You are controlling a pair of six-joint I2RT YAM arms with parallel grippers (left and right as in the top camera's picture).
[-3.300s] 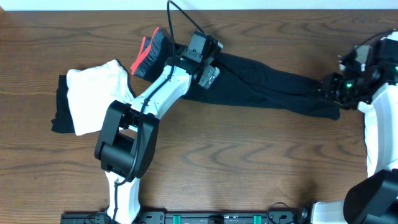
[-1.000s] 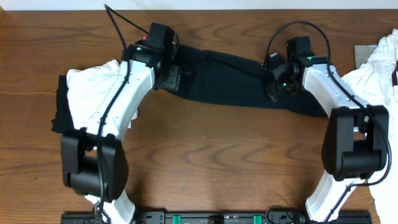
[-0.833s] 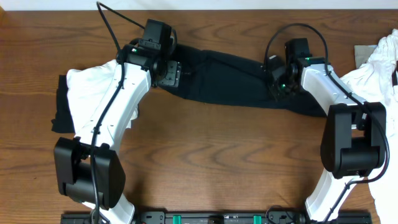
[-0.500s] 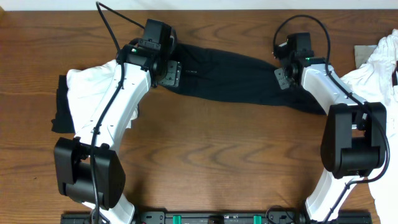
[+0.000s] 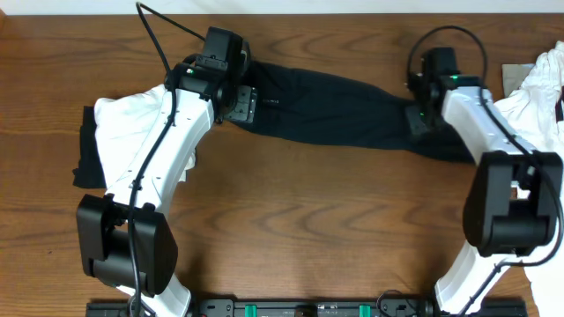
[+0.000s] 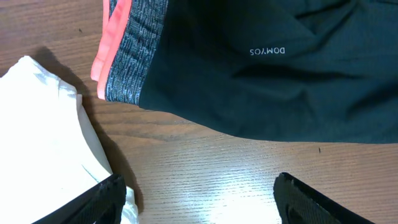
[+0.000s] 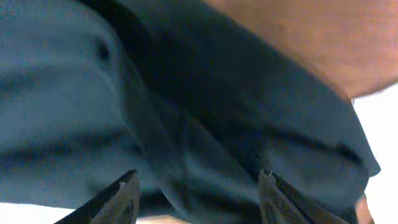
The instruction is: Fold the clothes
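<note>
- You have the black long-legged fabric trousers (image 5: 335, 110) stretched flat across the far part of the brown wooden table (image 5: 300, 220), with the waist end to your left and the leg ends to your right.
- In the left wrist view, their speckled grey waistband (image 6: 134, 50) shows a red-orange edge (image 6: 102, 59). White DOMYOS lettering (image 6: 267, 51) is printed on the black cloth nearby.
- Your left gripper (image 6: 199, 196) hangs over bare wood just beside the waist end. Its fingers (image 6: 106, 202) are spread wide and hold nothing.
- Your right gripper (image 7: 196, 190) is above the leg ends with its fingers spread. Dark cloth lies behind the gap, and nothing is pinched.
- A crumpled white soft garment (image 5: 132, 132) lies at the left, on top of a flat black cloth piece (image 5: 84, 163).
- A second bunched white garment (image 5: 538, 97) sits at the right edge.
</note>
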